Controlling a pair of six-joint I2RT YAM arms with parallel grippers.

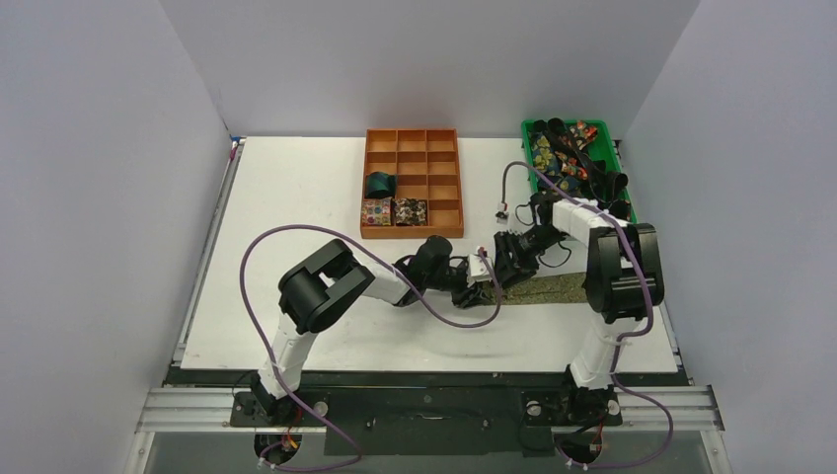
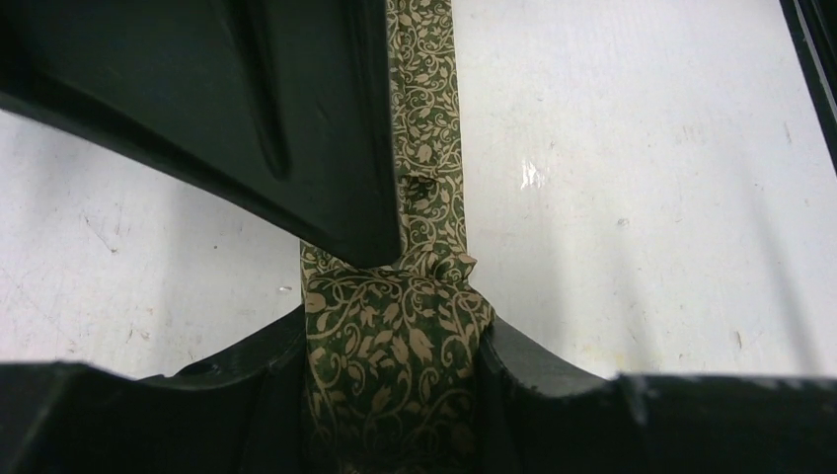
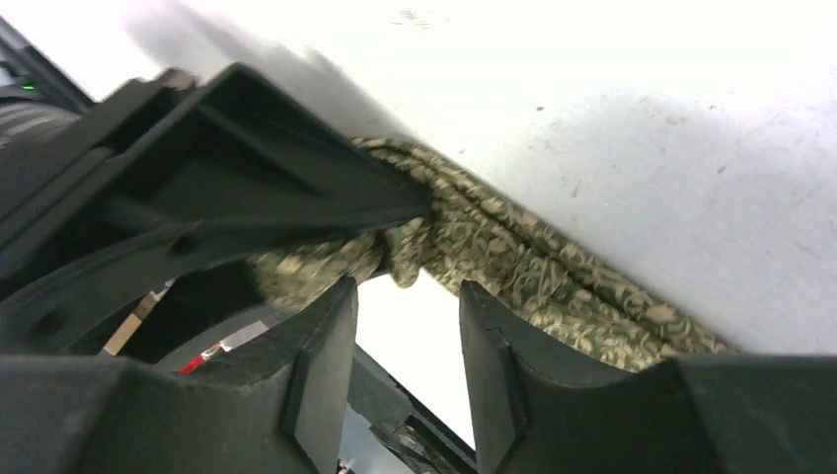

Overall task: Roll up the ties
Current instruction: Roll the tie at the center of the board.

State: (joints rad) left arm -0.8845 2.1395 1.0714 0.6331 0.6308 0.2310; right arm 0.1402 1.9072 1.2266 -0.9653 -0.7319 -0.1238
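Observation:
An olive-gold leaf-patterned tie (image 1: 553, 288) lies as a flat strip on the white table, running right from the two grippers. My left gripper (image 1: 477, 288) is shut on the tie's bunched, folded end; in the left wrist view the fabric (image 2: 429, 148) fills the gap between the jaws of my left gripper (image 2: 395, 341). My right gripper (image 1: 505, 267) is open right beside that end. In the right wrist view its fingertips (image 3: 407, 296) stand apart with bare table between them, just short of the tie (image 3: 553, 276). One right finger (image 2: 296, 128) presses at the fold.
An orange compartment tray (image 1: 444, 163) at the back centre holds a dark teal coil (image 1: 379, 184) and two floral coils (image 1: 376, 211). A green bin (image 1: 604, 124) at the back right holds several loose ties. Purple cables loop over both arms.

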